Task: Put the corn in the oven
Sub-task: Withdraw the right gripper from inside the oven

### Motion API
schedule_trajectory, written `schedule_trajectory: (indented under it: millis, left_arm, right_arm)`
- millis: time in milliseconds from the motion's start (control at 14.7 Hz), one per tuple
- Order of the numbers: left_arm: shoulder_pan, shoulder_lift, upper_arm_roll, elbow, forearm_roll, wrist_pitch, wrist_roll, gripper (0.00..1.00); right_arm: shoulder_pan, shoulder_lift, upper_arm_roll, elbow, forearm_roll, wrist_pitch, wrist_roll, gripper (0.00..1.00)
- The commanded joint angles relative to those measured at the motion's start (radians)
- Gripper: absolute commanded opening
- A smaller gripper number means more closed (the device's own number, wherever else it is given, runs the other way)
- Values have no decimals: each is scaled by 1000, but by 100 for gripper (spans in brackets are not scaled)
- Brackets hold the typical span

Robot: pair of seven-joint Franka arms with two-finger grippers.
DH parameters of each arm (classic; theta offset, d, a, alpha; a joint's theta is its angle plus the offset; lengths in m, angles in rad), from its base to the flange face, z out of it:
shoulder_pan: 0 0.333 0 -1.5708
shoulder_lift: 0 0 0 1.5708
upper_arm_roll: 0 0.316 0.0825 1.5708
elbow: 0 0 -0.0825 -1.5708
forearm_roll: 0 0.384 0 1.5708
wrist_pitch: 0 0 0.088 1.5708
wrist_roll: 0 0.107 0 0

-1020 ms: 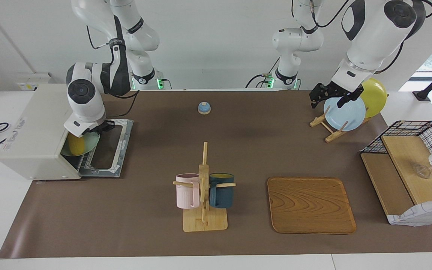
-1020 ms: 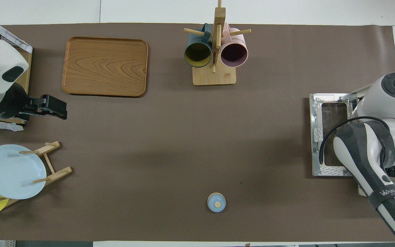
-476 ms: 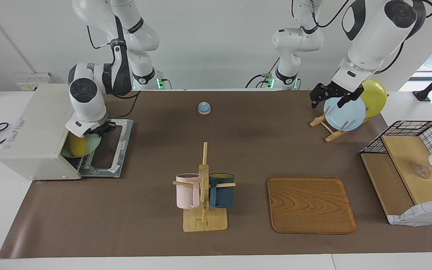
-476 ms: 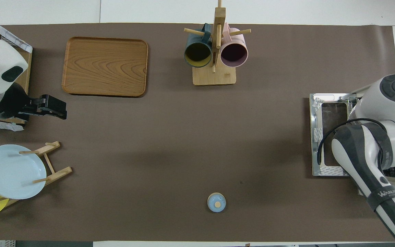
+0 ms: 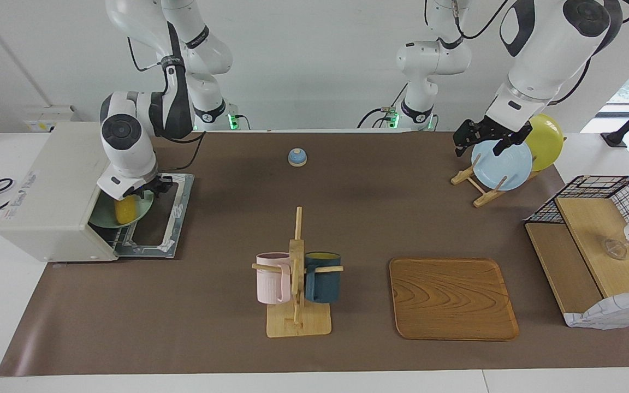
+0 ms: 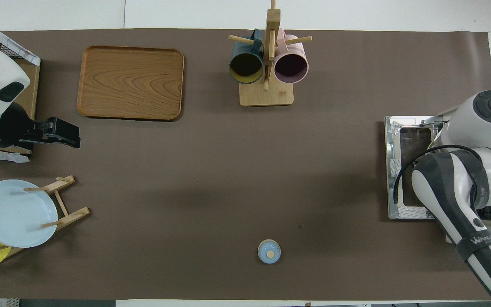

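Observation:
The yellow corn (image 5: 125,210) lies on a pale green plate (image 5: 141,206) at the open mouth of the off-white oven (image 5: 52,191), over the inner edge of its dropped door (image 5: 164,218). My right gripper (image 5: 144,191) is opening at the plate's rim. In the overhead view the right arm hides the corn and the plate, and only the oven's door (image 6: 411,168) shows. My left gripper (image 5: 478,144) is open and empty, and waits up in the air over the plate rack; it also shows in the overhead view (image 6: 64,134).
A wooden rack (image 5: 481,185) holds a light blue plate (image 5: 503,164) and a yellow plate (image 5: 546,139). A mug tree (image 5: 296,273) with a pink and a dark blue mug, a wooden tray (image 5: 451,297), a small blue bell (image 5: 297,157) and a wire shelf (image 5: 598,240) also stand here.
My right gripper has shifted the green plate with the corn a little out of the oven's mouth, toward the table's middle. The left gripper has hardly moved.

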Motion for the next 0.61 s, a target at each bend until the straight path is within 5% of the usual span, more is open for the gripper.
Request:
schedule_trajectory:
  millis: [0,204,408,544]
  left_arm:
    - [11,-22,-7,-17,19,-2,6,100]
    - [11,-22,-7,-17,19,-2,6,100]
    - [11,-22,-7,-17,19,0,6,100]
    - [11,-22,-7,-17,19,0,6,100]
  right_arm:
    - [38,3,14,113,28,-111,-29,46]
    - [100,18,15,187,35,-160,-16,44]
    - [137,9,17,95,92,2,65,0]
    - [164,22,15,38,92,94,113,0]
